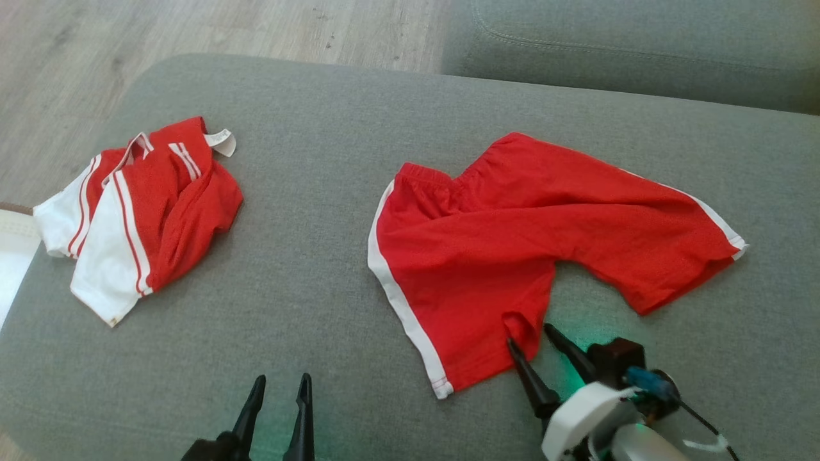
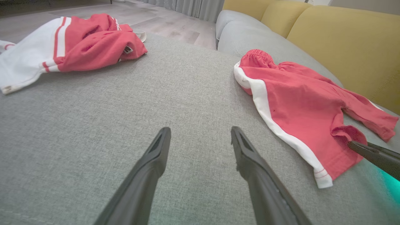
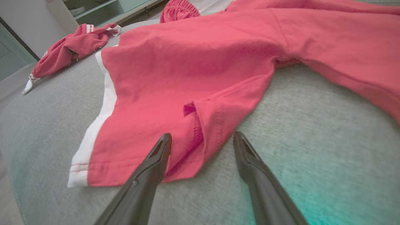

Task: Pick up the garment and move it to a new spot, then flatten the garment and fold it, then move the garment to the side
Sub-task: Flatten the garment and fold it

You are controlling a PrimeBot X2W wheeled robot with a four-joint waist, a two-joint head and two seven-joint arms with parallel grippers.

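Note:
The garment, red shorts [image 1: 512,237] with white side stripes, lies spread on the grey cushion [image 1: 320,269], waistband far and legs splayed apart. They also appear in the left wrist view [image 2: 297,100] and the right wrist view [image 3: 193,68]. My right gripper [image 1: 529,335] is open at the inner hem corner of the near leg. In its own view, a curled-up flap of that hem sits between the fingers of the right gripper [image 3: 202,135], and the left finger rests over the fabric. My left gripper [image 1: 282,378] [image 2: 200,129] is open over bare cushion, left of the shorts.
A second, crumpled red-and-white garment [image 1: 160,205] [image 2: 93,40] lies at the cushion's far left. A grey sofa seat [image 1: 640,45] with yellow back cushions [image 2: 343,40] lies beyond. Wood floor [image 1: 160,32] borders the far left edge. Something white [image 1: 9,250] lies off the left edge.

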